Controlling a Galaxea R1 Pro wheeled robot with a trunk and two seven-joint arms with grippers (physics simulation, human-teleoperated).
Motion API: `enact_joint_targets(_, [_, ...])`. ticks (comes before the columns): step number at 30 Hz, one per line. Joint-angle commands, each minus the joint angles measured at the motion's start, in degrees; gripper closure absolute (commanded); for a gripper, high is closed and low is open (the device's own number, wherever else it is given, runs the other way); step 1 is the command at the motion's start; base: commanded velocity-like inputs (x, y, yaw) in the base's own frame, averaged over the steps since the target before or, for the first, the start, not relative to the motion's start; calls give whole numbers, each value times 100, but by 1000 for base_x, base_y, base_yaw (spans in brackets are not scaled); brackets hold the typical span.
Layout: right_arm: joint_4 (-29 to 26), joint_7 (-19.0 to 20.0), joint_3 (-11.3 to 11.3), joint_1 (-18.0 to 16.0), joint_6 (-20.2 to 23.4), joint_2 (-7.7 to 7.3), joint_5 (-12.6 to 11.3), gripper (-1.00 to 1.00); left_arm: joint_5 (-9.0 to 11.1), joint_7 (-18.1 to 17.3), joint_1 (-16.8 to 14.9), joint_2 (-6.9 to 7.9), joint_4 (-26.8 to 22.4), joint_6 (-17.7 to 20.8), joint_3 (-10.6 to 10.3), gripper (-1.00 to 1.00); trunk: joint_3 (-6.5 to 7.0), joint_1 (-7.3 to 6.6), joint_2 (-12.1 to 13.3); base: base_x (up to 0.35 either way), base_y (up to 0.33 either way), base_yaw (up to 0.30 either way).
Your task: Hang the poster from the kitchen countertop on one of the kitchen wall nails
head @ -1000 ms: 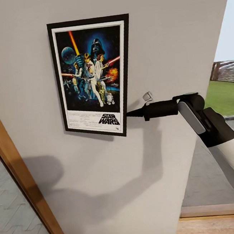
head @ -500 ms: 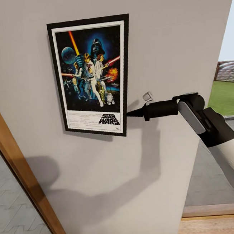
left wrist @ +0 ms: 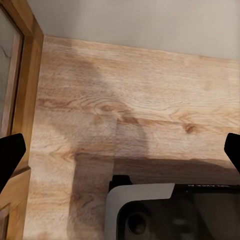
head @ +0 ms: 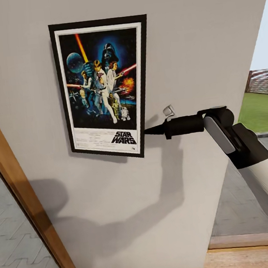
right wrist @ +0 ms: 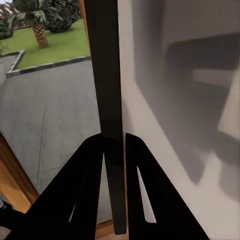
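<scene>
1. Poster [head: 103,89] has swung since a moment ago; its left edge sits further toward 9 o'clock on the wall [head: 190,41].
2. Right tool [head: 147,130] stays clamped on its 3 o'clock edge; left tool's fingers [left wrist: 11,152] stand apart.
3. You likely haven't seated it yet.

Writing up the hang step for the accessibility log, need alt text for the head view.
A framed Star Wars poster sits upright against a pale grey wall, its lower right edge pinched by the right pincer reaching in from the right. A wooden door frame runs down the left, and grass shows outdoors at far right.
</scene>
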Motion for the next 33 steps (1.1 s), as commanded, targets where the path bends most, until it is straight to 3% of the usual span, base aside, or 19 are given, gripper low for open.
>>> enact_joint_targets(1, [1,4,8,-2,27,-4,-26,100,7,-34,3,-3,-15,50,19,-100,-1,2,-4,0,0,0])
enact_joint_targets(33, [9,18,25,74,8,-14,-5,100,7,-34,3,-3,-23,49,28,-100,-1,2,-4,0,0,0])
